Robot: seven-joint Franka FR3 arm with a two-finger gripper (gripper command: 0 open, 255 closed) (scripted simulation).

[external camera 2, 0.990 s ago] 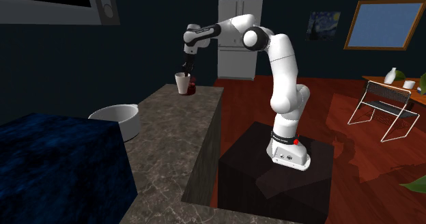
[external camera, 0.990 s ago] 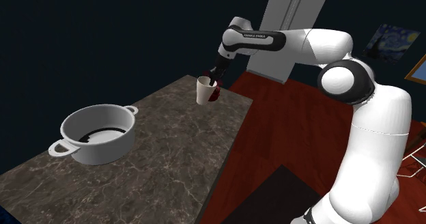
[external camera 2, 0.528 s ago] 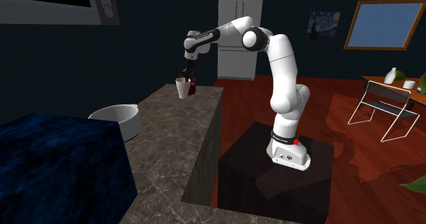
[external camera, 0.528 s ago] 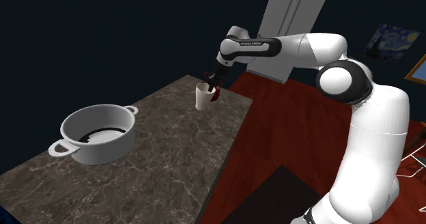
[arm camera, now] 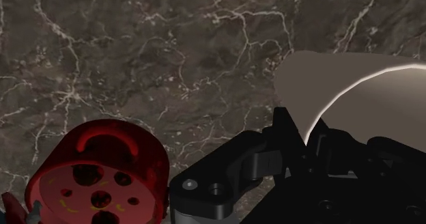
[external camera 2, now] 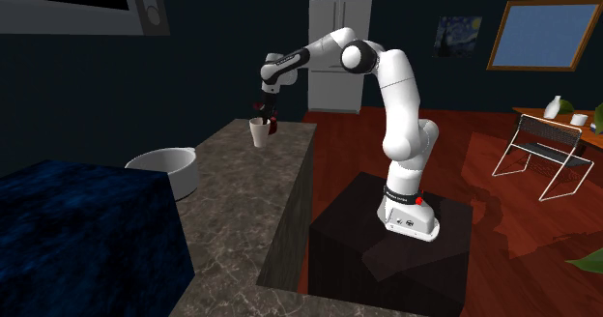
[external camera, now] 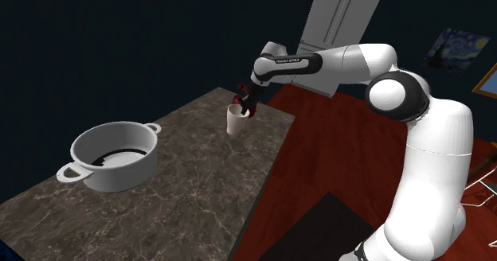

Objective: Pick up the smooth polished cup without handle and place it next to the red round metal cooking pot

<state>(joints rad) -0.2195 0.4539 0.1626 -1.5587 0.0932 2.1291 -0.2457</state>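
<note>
The gripper [external camera: 247, 102] was clamped on the rim of the white handleless cup [external camera: 236, 122], which stood upright and well apart from the pale pot [external camera: 111, 154], toward the counter's [external camera: 199, 192] far end. The carry should hold the cup level and set it down just beside the pot's wall, clear of its side handles.
</note>
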